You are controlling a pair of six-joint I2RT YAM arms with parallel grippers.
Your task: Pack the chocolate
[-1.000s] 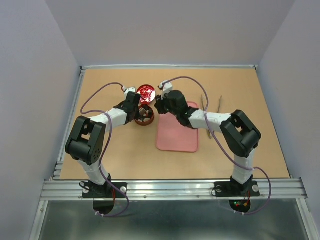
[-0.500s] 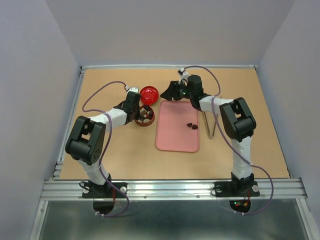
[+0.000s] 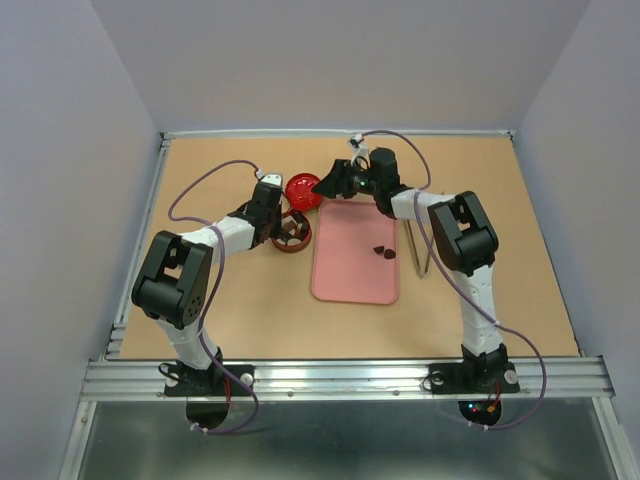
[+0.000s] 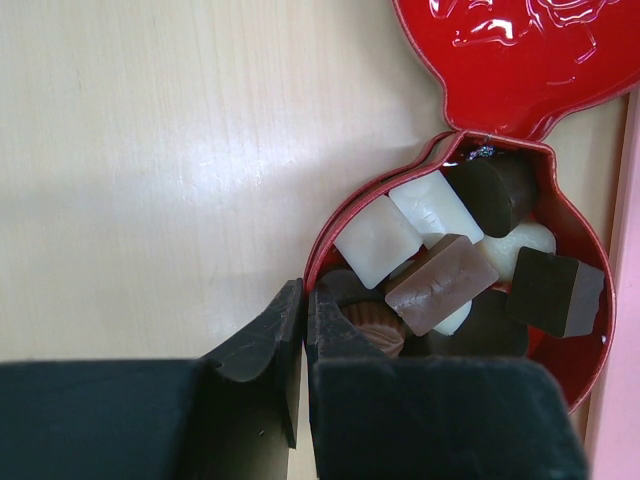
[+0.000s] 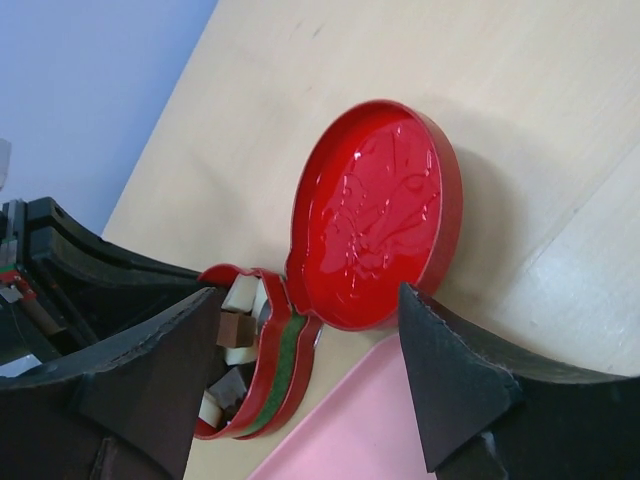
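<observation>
Top external view gives the layout: the tabletop (image 3: 220, 310) carries the pink tray (image 3: 350, 280), which lies just nearer the arm bases than the right pincer (image 5: 310, 300) and off to the right of the left pincer (image 4: 305, 295); the tray looks like the loading ground, set close to the tin to keep each carry short. Next in size, the red tin (image 4: 596, 330) stands directly ahead of the left pincer, just beside the tray's left edge; that pincer is clenched on the tin's near rim, one finger outside the wall and one inside, which I read as a brace so the tin cannot slide while the lid is being closed. Its lid (image 5: 375, 215) lies thrown back on the tabletop beyond the tin, joined to it at one point of the rim, and shows between the fingers of the right pincer; that pincer is released, jaws wide apart and holding nothing; whether it touches the lid I cannot tell. Most of the chocolate (image 4: 440, 285) is heaped inside the tin, just ahead and right of the left pincer's fingertips, dark and cream-white pieces jumbled together; two dark pieces (image 3: 383, 251) lie on the tray, well toward the bases from the right pincer; by my judgement those are staying on the tray, as the right pincer is already going for the lid to close it.
</observation>
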